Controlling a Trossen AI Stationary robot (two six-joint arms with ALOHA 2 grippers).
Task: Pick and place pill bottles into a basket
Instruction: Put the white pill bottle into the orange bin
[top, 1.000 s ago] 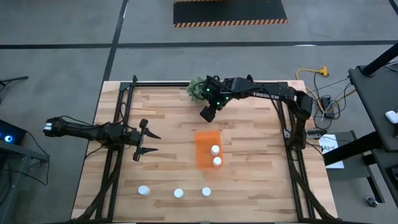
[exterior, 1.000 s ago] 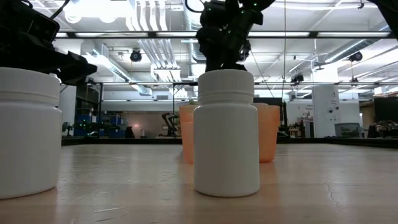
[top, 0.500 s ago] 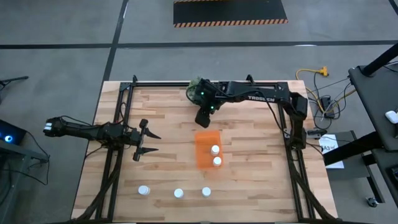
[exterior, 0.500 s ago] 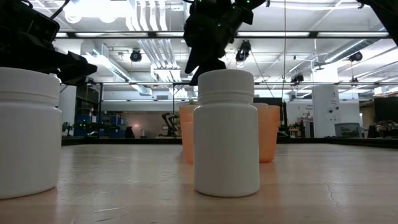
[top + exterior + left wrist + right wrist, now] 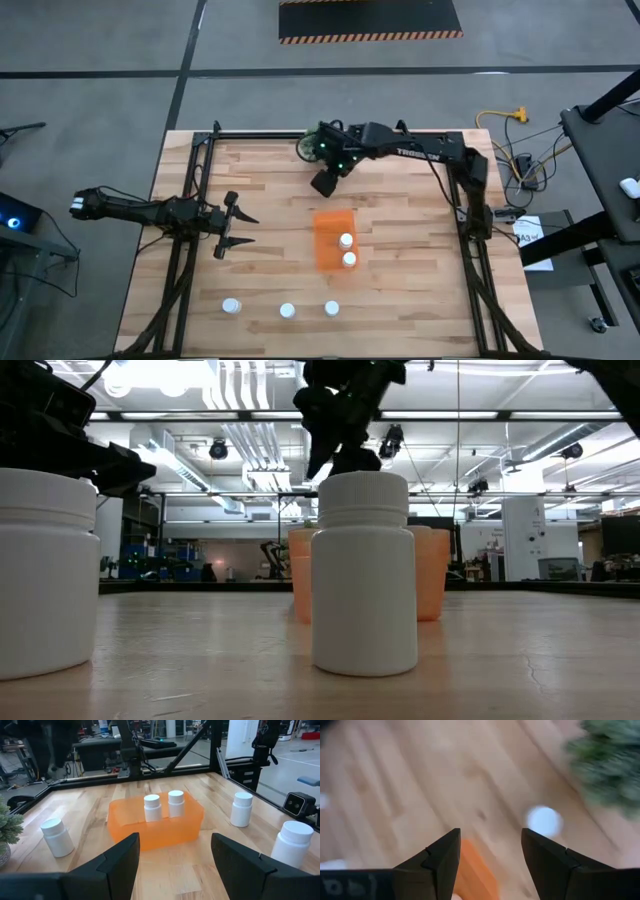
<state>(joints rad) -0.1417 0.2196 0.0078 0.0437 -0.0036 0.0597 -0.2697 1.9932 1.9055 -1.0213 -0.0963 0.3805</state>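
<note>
- Wooden planks make up the counter (image 5: 400, 310), framed by dark rails along its left, right and far edges, with grey floor all round it.
- Near the counter's middle sits the basket (image 5: 334, 239) — translucent orange, with two pill bottles (image 5: 346, 241) inside along its right side; the rest of the bin stands open.
- Three more bottles (image 5: 287, 311) stand in a loose row close to the near edge, well apart from the basket, with bare wood between them and it.
- My right fingers (image 5: 323, 183) hang over the far part of the counter, between the green plant (image 5: 318, 146) at the far rail and the basket; seen from my right wrist, they (image 5: 487, 855) are spread apart with nothing between them.
- A sixth bottle (image 5: 544, 820) shows past those fingers as a white disc on the wood, just beside the plant's blurred green.
- My left fingers (image 5: 227, 226) wait over the left side of the counter, beside the left rail, spread wide and empty — the basket (image 5: 155, 822) lies straight ahead of them across open wood.
- From table height one bottle (image 5: 364, 574) stands right in front of the basket (image 5: 430, 574).
</note>
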